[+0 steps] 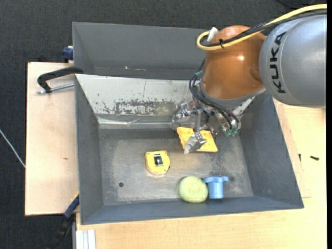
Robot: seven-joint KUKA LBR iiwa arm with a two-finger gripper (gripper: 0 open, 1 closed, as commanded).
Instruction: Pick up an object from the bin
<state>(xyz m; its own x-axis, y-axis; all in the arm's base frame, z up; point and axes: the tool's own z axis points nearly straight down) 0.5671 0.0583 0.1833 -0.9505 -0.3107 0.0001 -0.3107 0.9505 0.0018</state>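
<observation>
My gripper hangs in the back right part of the bin, its fingertip low over a flat yellow wedge-shaped thing on the floor there. A fingertip overlaps the wedge's left edge; I cannot tell whether it touches. A yellow tape measure lies to the front left of the gripper, near the middle of the floor.
A pale green ball rests by the front wall, with a small blue spool-like piece touching its right side. The arm's orange cover and cables hang over the bin's back right corner.
</observation>
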